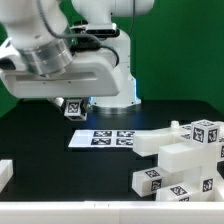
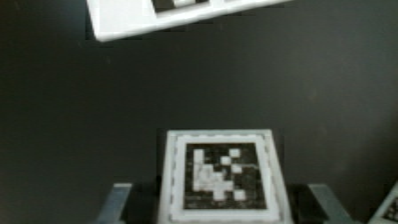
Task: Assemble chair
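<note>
a black bench (image 1: 40, 140) fills the scene. over its far side, toward the exterior view's left, hangs the white robot arm (image 1: 60, 60). on the exterior view's right sits the largest piece of the chair, a chunky white cluster of joined blocks (image 1: 180, 160) with tags on them, so some joining looks done. it does not yet read as a finished chair. the flat marker board (image 1: 108, 138) lies on the bench between arm and cluster. smaller, a loose white piece (image 1: 4, 174) shows at the exterior view's left edge. smallest, a tagged white part (image 2: 221, 170) sits pinched between the two fingers (image 2: 121, 203), lifted above the bench and well apart from the cluster. it has yet to be fitted.
</note>
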{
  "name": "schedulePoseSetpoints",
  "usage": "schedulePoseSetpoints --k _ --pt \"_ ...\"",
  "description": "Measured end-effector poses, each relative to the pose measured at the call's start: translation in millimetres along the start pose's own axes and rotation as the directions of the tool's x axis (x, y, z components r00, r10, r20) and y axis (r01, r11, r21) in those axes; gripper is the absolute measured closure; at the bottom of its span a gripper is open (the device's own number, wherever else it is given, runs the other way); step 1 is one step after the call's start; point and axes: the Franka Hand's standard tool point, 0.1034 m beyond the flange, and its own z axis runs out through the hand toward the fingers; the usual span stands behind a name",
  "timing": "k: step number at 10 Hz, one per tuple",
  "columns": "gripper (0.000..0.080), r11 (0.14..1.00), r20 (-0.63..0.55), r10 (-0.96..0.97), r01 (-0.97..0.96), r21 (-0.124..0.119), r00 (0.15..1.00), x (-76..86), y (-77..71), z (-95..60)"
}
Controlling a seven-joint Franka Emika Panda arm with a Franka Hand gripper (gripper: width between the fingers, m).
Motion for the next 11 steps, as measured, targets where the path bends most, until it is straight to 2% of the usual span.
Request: schedulePoseSetpoints --k 3,4,5,6,7,8,9,11 --pt "0.0518 1.0 -0.191 0.004 -0.007 -0.02 0.982 6.4 -2.8 -5.9" --pt "0.0518 1.0 -0.305 -0.015 0.008 -0.023 0.952 4.1 -27.4 -20.4" --pt "0.0518 0.999 -0.354 -0.034 0.027 -0.025 0.935 -5.3 -54.3 -32.6" --pt "0.0518 1.0 -0.442 -0.026 0.017 -0.026 0.896 -3.4 -79.6 -48.8" --pt "0.0518 0.996 -0.568 -0.086 0.063 -0.06 0.818 -6.0 -111.6 -61.3" --pt "0.0518 0.977 -0.644 -0.215 0.157 -0.148 0.734 -10.6 -115.0 -50.3" --pt "0.0518 0.981 -0.67 -0.195 0.134 -0.143 0.717 -12.6 -107.8 -41.8" --pt "0.0518 0.98 -0.687 -0.2 0.136 -0.148 0.698 -11.3 -108.7 -43.7"
